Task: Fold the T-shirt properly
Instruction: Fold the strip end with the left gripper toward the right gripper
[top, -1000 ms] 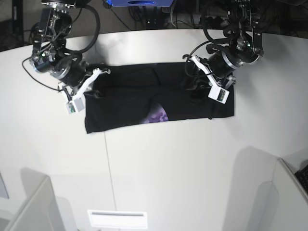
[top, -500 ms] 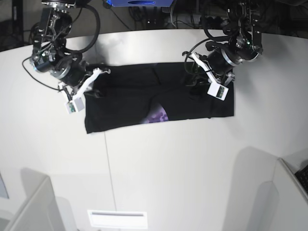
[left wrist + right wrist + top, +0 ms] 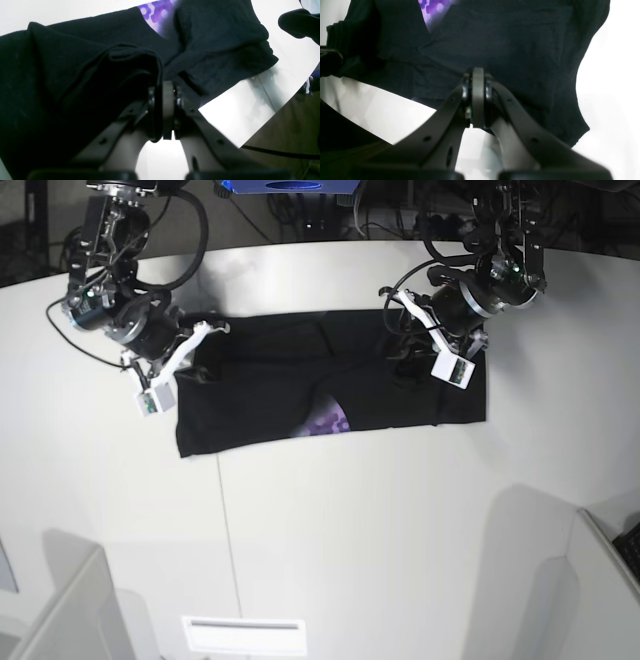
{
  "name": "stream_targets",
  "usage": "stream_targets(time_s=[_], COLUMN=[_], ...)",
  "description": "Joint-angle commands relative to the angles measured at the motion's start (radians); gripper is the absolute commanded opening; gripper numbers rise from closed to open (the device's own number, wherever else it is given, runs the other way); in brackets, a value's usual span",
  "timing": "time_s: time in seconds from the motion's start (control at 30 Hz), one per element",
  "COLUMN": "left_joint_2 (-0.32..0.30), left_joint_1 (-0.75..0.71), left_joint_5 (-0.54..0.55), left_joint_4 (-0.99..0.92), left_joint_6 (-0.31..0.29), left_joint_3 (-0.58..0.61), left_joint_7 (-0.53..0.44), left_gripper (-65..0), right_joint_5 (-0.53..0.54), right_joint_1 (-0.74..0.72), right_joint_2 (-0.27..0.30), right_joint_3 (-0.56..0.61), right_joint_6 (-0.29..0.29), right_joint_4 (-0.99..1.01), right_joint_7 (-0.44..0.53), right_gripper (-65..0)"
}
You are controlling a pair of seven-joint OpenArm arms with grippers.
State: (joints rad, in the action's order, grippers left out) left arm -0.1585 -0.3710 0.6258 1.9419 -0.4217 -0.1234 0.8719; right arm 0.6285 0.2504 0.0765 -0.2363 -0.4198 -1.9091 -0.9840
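On the white table [image 3: 330, 520], the T-shirt [image 3: 300, 385] lies as a long black band across the far half, reaching from one arm to the other. A small patch of purple print [image 3: 326, 421] peeks out near the middle of its near edge; no lettering, brand or label can be read on the cloth or anywhere else in the views.

The left gripper [image 3: 165, 93] sits over the shirt's end on the base view's right. In its wrist view the fingers are drawn together with a fold of black cloth bunched around and between the tips, so it is clamped on the T-shirt. The purple print [image 3: 156, 12] shows beyond it, patterned with pale dots.

The right gripper [image 3: 476, 82] is at the opposite end of the band. Its jaws are pressed together at the shirt's edge, empty above the black fabric, with the purple patch [image 3: 433, 7] visible at the top of that view. A white tag-like block [image 3: 148, 402] hangs on this arm; any writing on it is too small to read.
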Motion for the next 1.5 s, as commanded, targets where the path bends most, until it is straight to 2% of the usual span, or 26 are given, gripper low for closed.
stream_targets(time_s=[0.0,0.73,0.93,1.0,1.07,1.13,1.23,1.4,1.47], left_joint_2=[-0.005,-0.008,-0.008,-0.011,-0.011,-0.011,-0.01,-0.011,-0.014], left_joint_1=[0.0,0.0,0.01,0.016,0.04,0.06,0.083,0.076,0.056], left_joint_5=[0.019,0.015,0.013,0.012,0.012,0.012,0.018,0.019,0.019], left_joint_4=[0.015,0.006,-0.008,-0.02,-0.028,-0.039,-0.029,0.038,0.047], left_joint_6=[-0.007,-0.007,-0.007,-0.007,-0.007,-0.007,-0.007,-0.006,-0.006], left_joint_3=[0.0,0.0,0.008,0.047,0.1,0.149,0.182,0.173,0.132], left_joint_7=[-0.018,-0.015,-0.015,-0.015,-0.015,-0.015,-0.015,-0.015,-0.015], left_gripper=[-65.0,-65.0,-26.0,-16.0,-8.6,-4.9,-4.9,-5.1,-5.6], right_joint_5=[0.018,0.018,0.02,0.02,0.02,0.021,0.021,0.023,0.023], right_joint_1=[-0.006,-0.004,-0.004,-0.004,-0.004,-0.004,-0.003,0.01,0.011], right_joint_2=[0.004,0.003,0.003,0.003,0.003,0.003,0.003,0.003,0.003], right_joint_3=[-0.004,0.002,0.001,0.001,-0.001,-0.001,-0.002,-0.002,-0.002], right_joint_6=[-0.006,-0.006,-0.006,-0.006,-0.006,-0.006,-0.006,-0.006,-0.006], right_joint_4=[-0.014,-0.014,-0.014,-0.014,-0.014,-0.014,-0.014,-0.017,-0.017], right_joint_7=[0.023,0.018,0.018,0.018,0.018,0.018,0.017,0.017,0.017], right_gripper=[-65.0,-65.0,-65.0,-65.0,-65.0,-65.0,-65.0,-65.0,-65.0])
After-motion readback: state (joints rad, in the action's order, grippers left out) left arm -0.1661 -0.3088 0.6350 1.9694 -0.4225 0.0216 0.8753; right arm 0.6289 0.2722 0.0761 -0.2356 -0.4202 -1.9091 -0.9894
